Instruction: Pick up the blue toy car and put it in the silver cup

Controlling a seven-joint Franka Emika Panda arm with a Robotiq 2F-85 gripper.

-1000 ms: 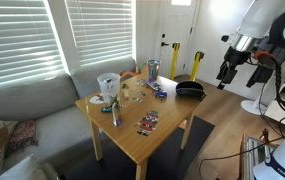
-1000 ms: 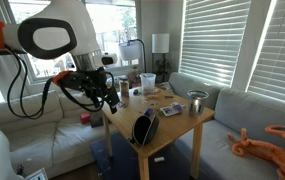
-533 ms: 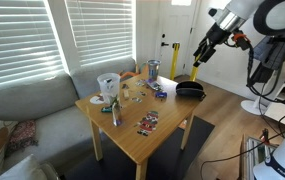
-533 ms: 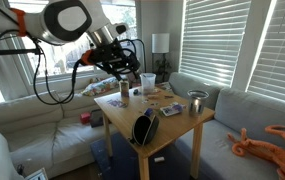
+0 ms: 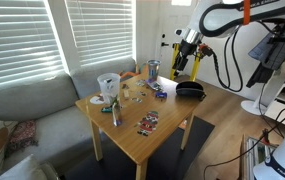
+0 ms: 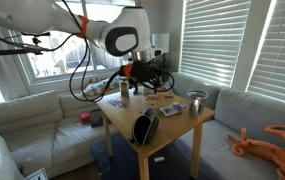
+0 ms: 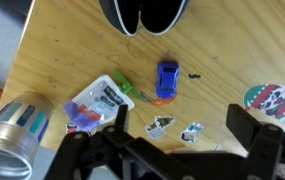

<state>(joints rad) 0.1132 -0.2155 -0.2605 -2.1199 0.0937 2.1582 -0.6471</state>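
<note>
Gripper (image 7: 177,135) hovers over wooden table (image 7: 72,50), jaws spread wide, nothing held; apparently lining up for descent. Blue toy car (image 7: 167,80) sits on tabletop just ahead of fingers, between black case (image 7: 142,12) and scattered wrappers (image 7: 162,125). Car small, low, rounded, glossy; looks like hard plastic, likely a narrow pinch. Silver cup (image 7: 12,135) stands apart near table edge, mouth up, ready to receive the car: tall, narrow, shiny metal cylinder. Flat multicoloured packet (image 7: 272,100) lies clear of likely path.

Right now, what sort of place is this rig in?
Probably a home living room: a grey sofa below slatted window blinds, a wooden table, and a shaded lamp.
</note>
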